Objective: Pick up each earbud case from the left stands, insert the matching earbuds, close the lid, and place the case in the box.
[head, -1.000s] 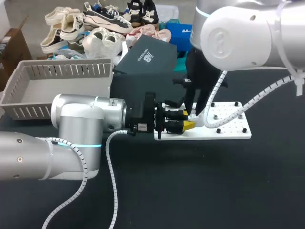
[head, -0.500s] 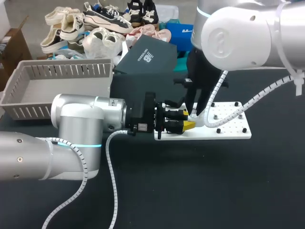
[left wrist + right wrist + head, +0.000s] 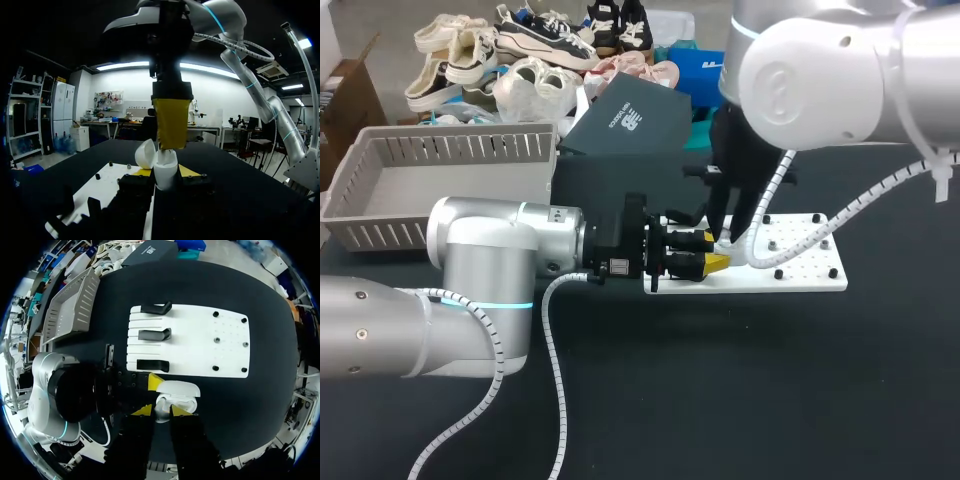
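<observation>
Shows earbud case [image 3: 165, 175], lid open, clamped between the tips of left gripper [image 3: 708, 252] near the edge of the white board [image 3: 810, 272], cavity upward to steady it beneath right gripper [image 3: 161, 411] directly above, apparently for earbud insertion; grip of the latter impossible to tell.

The surface [image 3: 720, 400] was plain black, nothing fancy. A flat white plate with peg holes [image 3: 810, 272] lay on it, right under the left tool [image 3: 713, 253], and three black stands [image 3: 155, 334] sat on the plate's end beside that tool. A grey slatted basket [image 3: 440, 150] stood well back alongside the tool's arm. A dark box [image 3: 620, 120] sat just beside the basket, nearer the tool.
</observation>
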